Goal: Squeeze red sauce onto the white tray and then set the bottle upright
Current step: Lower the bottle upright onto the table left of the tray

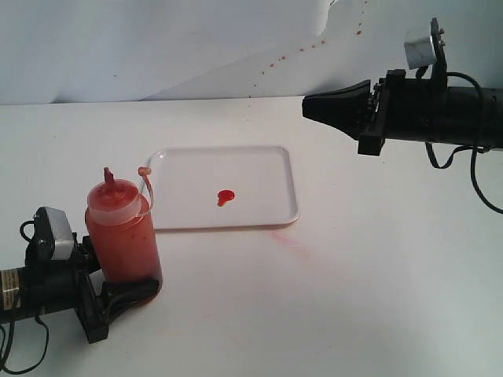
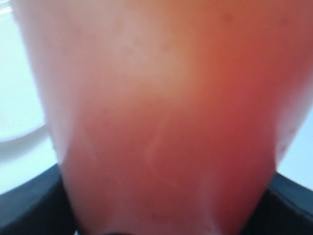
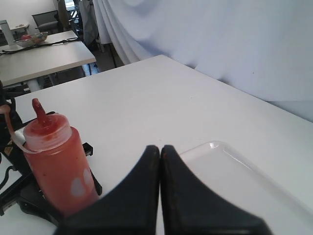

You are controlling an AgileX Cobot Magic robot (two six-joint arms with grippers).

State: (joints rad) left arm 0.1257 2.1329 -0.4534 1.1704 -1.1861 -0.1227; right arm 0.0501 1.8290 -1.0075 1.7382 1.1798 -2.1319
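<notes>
**Bottle upright at near left, sauce on tray, release pending**

Left pincer (image 1: 134, 289): I read it as clamped low on the bottle (image 1: 122, 232). One black jaw shows under the bottle's near side. In the left wrist view the orange wall fills the picture, with dark fingers (image 2: 29, 205) at either side.

The bottle stands upright on the table (image 1: 354, 298), nozzle up, its tethered cap hanging on the right. It is just off the near-left corner of the tray (image 1: 259, 221). A low grip makes sense to me: it steadies the base on the table and leaves the soft upper wall unsqueezed.

The red sauce (image 1: 226, 196) is a small glossy blob near the middle of the tray, well inside the rim. I judge the squeeze done and the stand-up done too, apart from letting go.

Right pincer (image 1: 310, 106): jaws pressed together, empty, raised at far right, well apart from tray and bottle. I take it as parked out of the way.

Room for moving: there is open table near and right of the bottle, and the tray rim lies just beside it on the far-right side. I would widen the jaws slowly and back out toward near left. The risk is that the soft wall springs back and rocks the bottle toward the tray.

A faint pink smear (image 1: 287, 239) sits off the tray's near-right corner.
</notes>
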